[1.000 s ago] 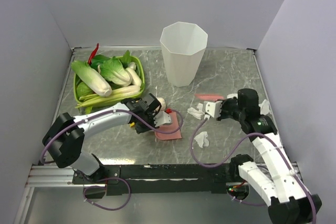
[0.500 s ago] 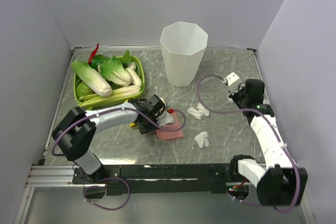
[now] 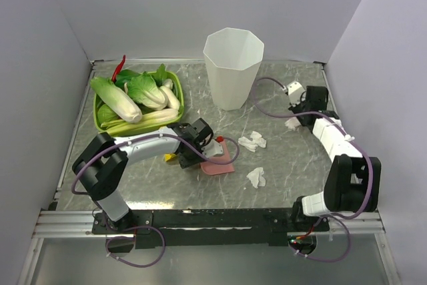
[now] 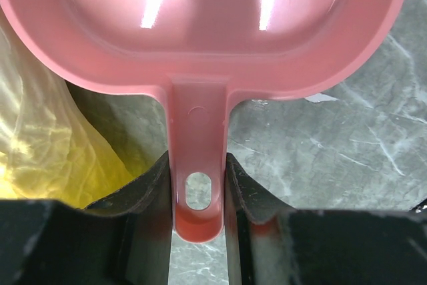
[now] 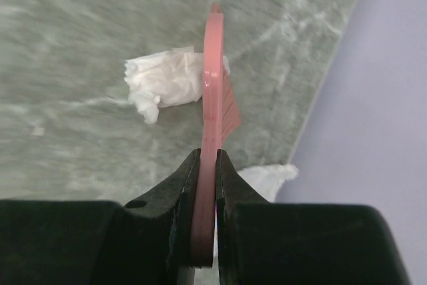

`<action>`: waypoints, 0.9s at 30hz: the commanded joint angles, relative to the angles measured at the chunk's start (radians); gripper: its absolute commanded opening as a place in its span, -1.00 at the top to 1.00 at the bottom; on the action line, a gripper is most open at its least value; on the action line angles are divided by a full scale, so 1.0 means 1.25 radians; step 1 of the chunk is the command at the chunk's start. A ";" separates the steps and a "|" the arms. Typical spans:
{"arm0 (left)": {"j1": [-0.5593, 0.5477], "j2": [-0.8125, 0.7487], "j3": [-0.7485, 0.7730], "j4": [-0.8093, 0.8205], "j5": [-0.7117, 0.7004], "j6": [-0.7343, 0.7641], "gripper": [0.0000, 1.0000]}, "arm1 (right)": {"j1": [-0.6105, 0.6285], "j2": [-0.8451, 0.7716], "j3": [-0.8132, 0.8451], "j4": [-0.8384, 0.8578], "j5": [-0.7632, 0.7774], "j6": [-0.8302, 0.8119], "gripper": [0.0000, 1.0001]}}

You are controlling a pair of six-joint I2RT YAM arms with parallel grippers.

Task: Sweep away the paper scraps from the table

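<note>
at the left we are clenching the left gripper (image 4: pixel 198 195) on the handle of the pink dustpan (image 4: pixel 220 25), which is lying flat on the table (image 3: pixel 293 165) with its mouth pointing away from the pincer. a few paper scraps (image 3: pixel 252 141) are lying just right of the pan, nearer the left arm. further right we are pinching the right gripper (image 5: pixel 207 165) shut on the thin pink brush (image 5: pixel 212 85), seen edge-on and running straight out from the jaws. one far scrap (image 5: pixel 163 78) is lying right against the brush, on its left in the wrist view. we are judging the right arm nearer, and a leftward sweep toward the pan as what is needed.
</note>
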 commanded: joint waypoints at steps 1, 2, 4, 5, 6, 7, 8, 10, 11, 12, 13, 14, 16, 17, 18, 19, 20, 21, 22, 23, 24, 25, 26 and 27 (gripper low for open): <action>-0.005 0.018 0.041 -0.015 -0.030 -0.003 0.98 | 0.124 -0.048 0.022 -0.118 -0.133 0.093 1.00; -0.006 0.022 0.046 -0.018 -0.031 -0.005 0.98 | 0.155 -0.084 0.018 -0.138 -0.162 0.128 1.00; -0.008 0.024 0.057 -0.018 -0.035 -0.006 0.98 | 0.232 -0.119 0.023 -0.213 -0.271 0.178 1.00; -0.009 0.029 0.059 -0.017 -0.036 -0.006 0.98 | 0.251 -0.143 0.035 -0.235 -0.314 0.238 1.00; -0.011 0.033 0.063 -0.015 -0.036 -0.003 0.98 | 0.266 -0.153 0.038 -0.250 -0.355 0.267 1.00; -0.013 0.037 0.065 -0.013 -0.038 -0.001 0.98 | 0.298 -0.162 0.040 -0.271 -0.424 0.293 1.00; -0.017 0.045 0.067 -0.013 -0.039 0.000 0.98 | 0.303 -0.168 0.041 -0.278 -0.454 0.339 1.00; -0.021 0.056 0.073 -0.007 -0.039 0.001 0.97 | 0.299 -0.175 0.040 -0.282 -0.526 0.375 1.00; -0.024 0.060 0.076 -0.006 -0.038 0.001 0.94 | 0.296 -0.186 0.043 -0.284 -0.527 0.395 1.00; -0.026 0.064 0.083 -0.008 -0.037 0.000 0.91 | 0.291 -0.190 0.050 -0.289 -0.523 0.397 1.00; -0.027 0.066 0.086 -0.009 -0.030 0.000 0.82 | 0.283 -0.199 0.056 -0.295 -0.522 0.397 1.00; -0.029 0.064 0.087 -0.008 -0.026 0.000 0.78 | 0.255 -0.201 0.074 -0.310 -0.522 0.397 1.00; -0.029 0.045 0.084 -0.002 -0.017 0.006 0.66 | 0.229 -0.206 0.099 -0.332 -0.517 0.391 1.00; -0.030 0.038 0.082 0.000 -0.019 0.010 0.63 | 0.210 -0.212 0.132 -0.364 -0.500 0.384 1.00; -0.030 0.033 0.077 -0.001 -0.022 0.020 0.60 | 0.202 -0.217 0.147 -0.377 -0.484 0.380 1.00; -0.030 0.023 0.072 -0.006 -0.031 0.027 0.53 | 0.200 -0.229 0.159 -0.392 -0.468 0.376 1.00; -0.029 0.017 0.067 -0.012 -0.036 0.039 0.50 | 0.197 -0.237 0.174 -0.402 -0.419 0.376 1.00; -0.029 0.011 0.054 -0.017 -0.037 0.066 0.46 | 0.197 -0.244 0.178 -0.418 -0.396 0.378 1.00; -0.029 -0.010 0.042 -0.012 -0.038 0.079 0.35 | 0.197 -0.260 0.179 -0.424 -0.372 0.384 1.00; -0.029 -0.023 0.029 -0.008 -0.036 0.092 0.31 | 0.197 -0.265 0.174 -0.430 -0.352 0.385 1.00; -0.029 -0.036 0.001 -0.003 -0.031 0.114 0.28 | 0.197 -0.270 0.170 -0.452 -0.332 0.385 1.00; -0.029 -0.052 -0.010 0.002 -0.030 0.120 0.24 | 0.197 -0.277 0.167 -0.463 -0.330 0.381 1.00; -0.030 -0.055 -0.017 0.003 -0.026 0.122 0.23 | 0.197 -0.281 0.156 -0.478 -0.338 0.373 1.00; -0.029 -0.057 -0.026 -0.002 -0.015 0.124 0.21 | 0.196 -0.288 0.150 -0.490 -0.362 0.360 1.00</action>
